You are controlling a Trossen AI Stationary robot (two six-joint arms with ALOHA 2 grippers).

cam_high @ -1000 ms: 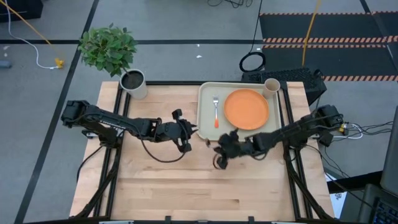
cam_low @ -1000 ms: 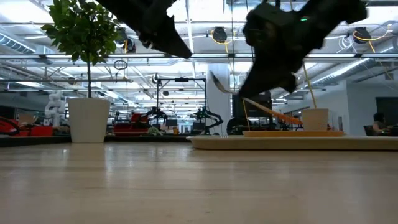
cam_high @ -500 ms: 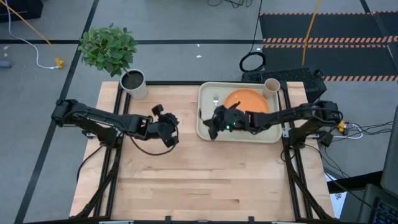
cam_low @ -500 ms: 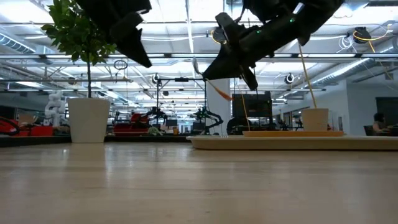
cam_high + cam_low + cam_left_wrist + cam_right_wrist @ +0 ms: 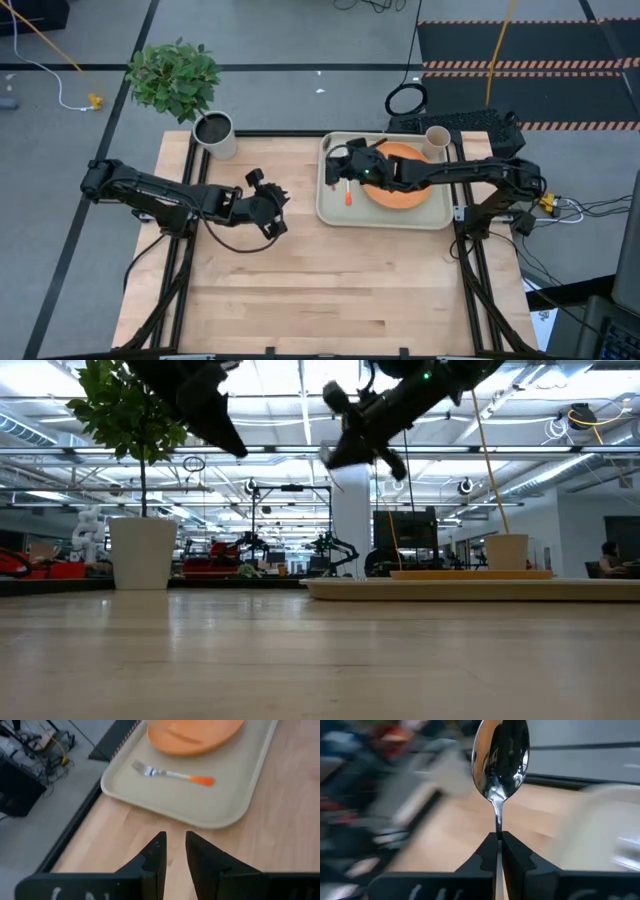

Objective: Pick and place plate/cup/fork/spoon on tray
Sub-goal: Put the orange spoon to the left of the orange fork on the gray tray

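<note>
**Two arms up, spoon held over the tray**

Two dark arms hang above the light wooden table (image 5: 300, 290). The right gripper (image 5: 499, 836) is clamped on the thin neck of the spoon with the rounded silver metal bowl (image 5: 500, 757), the bowl standing out past the fingertips; seen from above, this gripper (image 5: 345, 168) hovers over the large pale beige-green rectangular tray (image 5: 385, 214), near its left edge.

On the tray lie the round flat orange plate (image 5: 405, 190) and, beside it, the small fork with silver tines and orange handle (image 5: 172, 773). The small beige cup (image 5: 437, 138) stands at the tray's far right corner.

The left gripper (image 5: 174, 851) waits left of the tray, fingers slightly parted and holding nothing. No writing is legible anywhere.
</note>
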